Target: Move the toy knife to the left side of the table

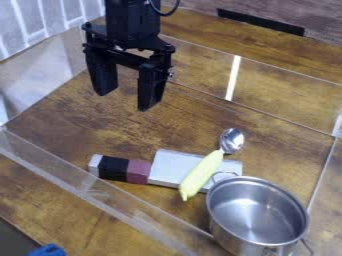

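nearest camera: one blue thing (47, 250) at the bottom edge, cut off by the frame, too little shown to tell what it is.
claw: one black claw (128, 92), pointing down, fingers spread wide, nothing between them; it hangs above the bare middle of the table, well apart from every object.
knife: one toy knife (140, 167), lying flat in front of the claw, near the front clear wall; pale handle end to the left, maroon and black blocks, then grey blade to the right.
spoon: one spoon (211, 165), metal bowl pointing away, yellow-green handle lying across the blade end of the knife.
pot: one steel pot (257, 215), upright, just right of the knife, at the front right.
table: one brown wood-grain table (80, 125) with low clear walls (267, 90).
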`<action>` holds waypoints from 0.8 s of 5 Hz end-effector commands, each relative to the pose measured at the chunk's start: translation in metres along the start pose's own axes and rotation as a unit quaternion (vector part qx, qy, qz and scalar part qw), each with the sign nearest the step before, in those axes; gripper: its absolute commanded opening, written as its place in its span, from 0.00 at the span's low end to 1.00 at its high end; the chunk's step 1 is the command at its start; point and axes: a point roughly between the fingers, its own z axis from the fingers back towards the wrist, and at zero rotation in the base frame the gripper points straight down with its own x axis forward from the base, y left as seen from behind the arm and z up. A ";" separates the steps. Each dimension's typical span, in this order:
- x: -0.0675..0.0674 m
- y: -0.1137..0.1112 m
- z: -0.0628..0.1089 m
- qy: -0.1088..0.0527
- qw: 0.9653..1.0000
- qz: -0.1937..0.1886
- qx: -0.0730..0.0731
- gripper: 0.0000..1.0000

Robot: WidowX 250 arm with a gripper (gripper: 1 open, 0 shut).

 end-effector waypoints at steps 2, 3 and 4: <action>0.001 -0.017 -0.022 0.012 0.997 -0.075 -0.002 1.00; 0.000 -0.037 -0.031 0.003 0.990 -0.142 0.001 1.00; -0.002 -0.056 -0.047 -0.012 0.981 -0.193 0.009 1.00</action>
